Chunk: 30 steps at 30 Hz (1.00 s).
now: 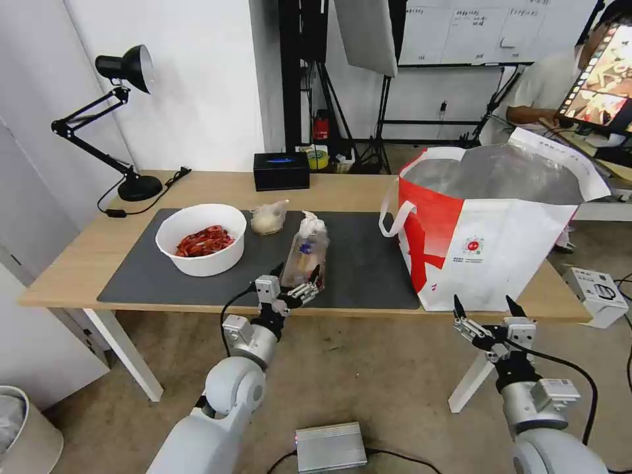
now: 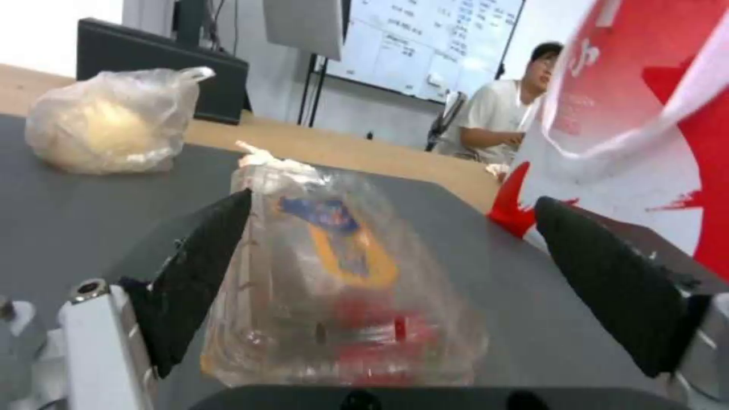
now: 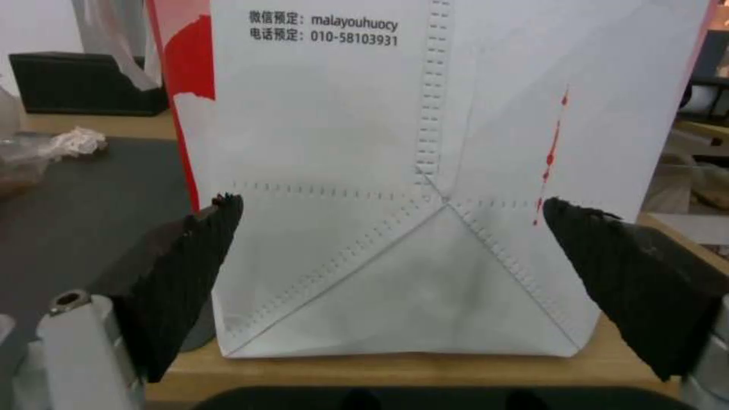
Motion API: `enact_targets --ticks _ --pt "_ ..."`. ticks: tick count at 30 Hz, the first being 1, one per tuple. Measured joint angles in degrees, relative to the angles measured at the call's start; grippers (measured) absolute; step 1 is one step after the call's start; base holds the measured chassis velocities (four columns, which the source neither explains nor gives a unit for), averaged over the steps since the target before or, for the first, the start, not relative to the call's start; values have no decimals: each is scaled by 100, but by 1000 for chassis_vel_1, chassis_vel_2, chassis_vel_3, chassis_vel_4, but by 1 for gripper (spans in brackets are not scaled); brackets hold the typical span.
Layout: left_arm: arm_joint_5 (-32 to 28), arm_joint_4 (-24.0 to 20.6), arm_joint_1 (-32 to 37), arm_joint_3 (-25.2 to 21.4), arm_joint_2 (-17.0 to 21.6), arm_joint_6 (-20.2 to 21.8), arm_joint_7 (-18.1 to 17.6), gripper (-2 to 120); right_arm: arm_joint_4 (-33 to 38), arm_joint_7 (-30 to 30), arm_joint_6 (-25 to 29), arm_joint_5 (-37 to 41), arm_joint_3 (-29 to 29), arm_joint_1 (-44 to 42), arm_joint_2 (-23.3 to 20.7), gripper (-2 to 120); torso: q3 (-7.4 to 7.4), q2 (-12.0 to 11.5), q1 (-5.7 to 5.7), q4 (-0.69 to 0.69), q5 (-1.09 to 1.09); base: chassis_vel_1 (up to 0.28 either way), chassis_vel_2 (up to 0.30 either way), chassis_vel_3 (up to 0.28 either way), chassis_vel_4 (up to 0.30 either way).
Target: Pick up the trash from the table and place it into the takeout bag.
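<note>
The left hand [image 1: 296, 271] sits at the desk's [image 1: 79, 263] near edge with its fingers spread wide around the clear clamshell tray [image 1: 305, 251]; neither finger touches the tray. The tray rests on the grey mat [image 1: 368, 263], near its front edge. The right hand [image 1: 487, 304] hangs open just off the near edge, facing the takeout bag [image 1: 494, 250] at the desk's right end.

Office or studio workspace, whiteboard [image 1: 461, 29] on wall, light stands [image 1: 342, 118], desk lamp [image 1: 112, 118], monitor [image 1: 602, 79]
</note>
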Motion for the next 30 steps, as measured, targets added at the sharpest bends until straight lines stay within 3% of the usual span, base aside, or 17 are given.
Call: enact_targets --ticks 8,17,20,25,30 --pt "84 111 -167 52 -68 100 -386 97 34 -43 -6 261 -175 64 -4 100 0 0 0 -1 0 0 0 0 0" --pt "477 370 -401 112 4 72 -455 59 -5 -27 -203 1467 -879 455 -21 100 0 -1 0 0 0 0 0 0 0" --pt "532 372 -405 110 26 90 -454 55 -3 12 -252 1594 -973 503 -21 100 0 0 0 0 0 0 0 0 0" --pt "846 379 -427 67 117 179 -423 30 -50 229 -483 2320 -1425 946 -85 100 0 0 0 0 -1 0 0 0 0" --pt "1004 378 -439 72 216 184 -323 15 -113 407 -620 2822 -1573 1180 -150 100 0 -1 0 1 -1 0 0 0 0"
